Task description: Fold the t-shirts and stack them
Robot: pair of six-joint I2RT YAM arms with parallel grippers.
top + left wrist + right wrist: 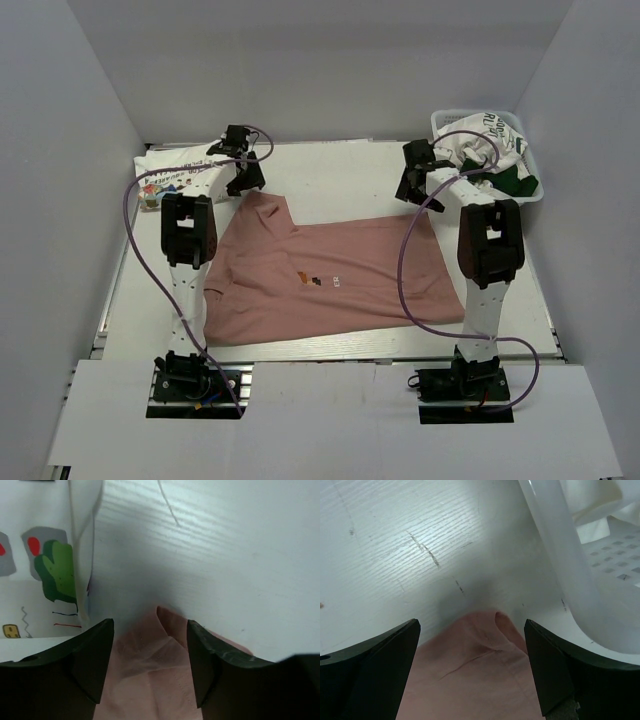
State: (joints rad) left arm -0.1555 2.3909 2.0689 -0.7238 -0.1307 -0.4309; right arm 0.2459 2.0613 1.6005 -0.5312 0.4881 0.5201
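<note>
**A:** Where is the pink t-shirt (pixel 330 280)?

**B:** It is spread flat in the middle of the tabletop (pixel 340 165), between the two arms. There is a small dark print near its centre (too small to read from above). Its near hem runs along close to the near edge of the tabletop.

**A:** And the left jaws?

**B:** They are low over the shirt's far left corner. In the left wrist view the two black fingers (pixel 85 665) stand apart, and a rumpled tip of pink cloth lies in the gap between them. Neither finger presses on it, so the jaws are parted and hold nothing.

**A:** What about the right jaws?

**B:** They are at the far right corner of the same shirt, just beside the white basket (pixel 535 195). The right wrist view shows them spread wide, wider than the left pair. The pink corner lies between the fingers (pixel 370 665) and is not gripped.

**A:** Where are the other shirts?

**B:** A white tee with a colourful cartoon print (pixel 170 180) lies at the far left of the tabletop, just beside the left jaws. Its edge comes near the pink corner, but I cannot tell whether the two touch. The basket holds a heap. A white tee with dark green lettering (pixel 480 135) is on top, and a dark green one (pixel 515 180) shows at the side nearer the arms.
</note>
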